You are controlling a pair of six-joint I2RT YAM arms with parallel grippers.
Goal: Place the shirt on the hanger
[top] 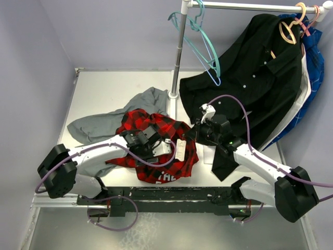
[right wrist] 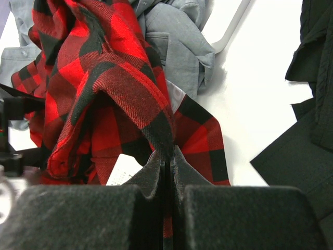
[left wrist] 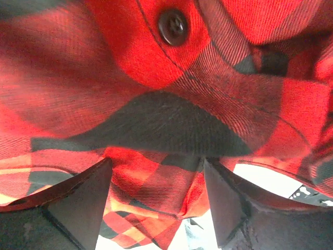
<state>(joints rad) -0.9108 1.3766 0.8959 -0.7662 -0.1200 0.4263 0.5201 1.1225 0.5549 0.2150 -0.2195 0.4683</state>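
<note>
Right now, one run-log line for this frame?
shirt: bunched on table, not yet hung | left gripper: open, jaws at a fold | right gripper: shut on shirt edge

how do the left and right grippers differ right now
The left gripper has jaws wide apart, the shirt loose between them; the right gripper is shut tight on a fold of it. The left reaches in from the left, the right from the right. Both are at the same shirt.
</note>
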